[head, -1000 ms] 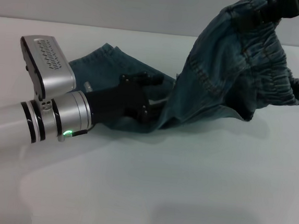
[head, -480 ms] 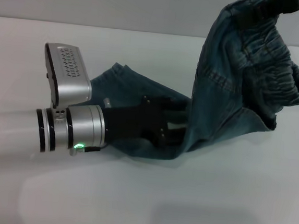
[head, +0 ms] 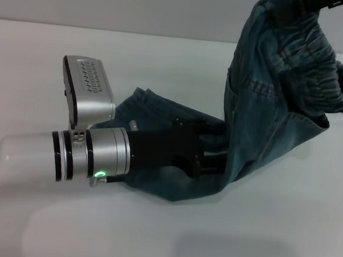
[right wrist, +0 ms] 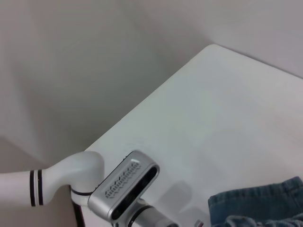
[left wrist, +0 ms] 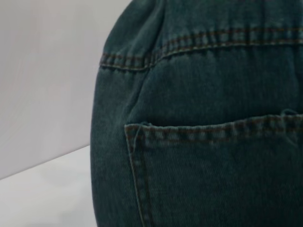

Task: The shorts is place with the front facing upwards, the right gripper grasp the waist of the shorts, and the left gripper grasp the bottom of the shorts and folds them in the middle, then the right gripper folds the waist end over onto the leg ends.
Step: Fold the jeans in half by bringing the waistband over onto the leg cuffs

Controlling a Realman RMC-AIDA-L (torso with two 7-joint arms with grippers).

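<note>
The blue-green denim shorts [head: 263,112] hang from the top right down to the white table. Their gathered waist [head: 314,75] is lifted high, and my right gripper [head: 328,3], mostly cut off by the head view's top edge, is shut on it. The leg part [head: 155,109] lies on the table. My left gripper [head: 202,150], black on a silver arm with a green light [head: 100,174], is open at the denim there. The left wrist view is filled by denim with a stitched pocket [left wrist: 213,179]. The right wrist view shows a strip of denim [right wrist: 260,208].
The white table [head: 270,233] spreads out under and around the shorts, with a grey wall behind it. The left arm's silver camera housing [head: 89,91] stands up beside the cloth and also shows from above as a silver box [right wrist: 125,184].
My left gripper has slid right and nearer across the table, taking the leg part with it. The right gripper has risen further out of the top edge, and the shorts hang steeper.
</note>
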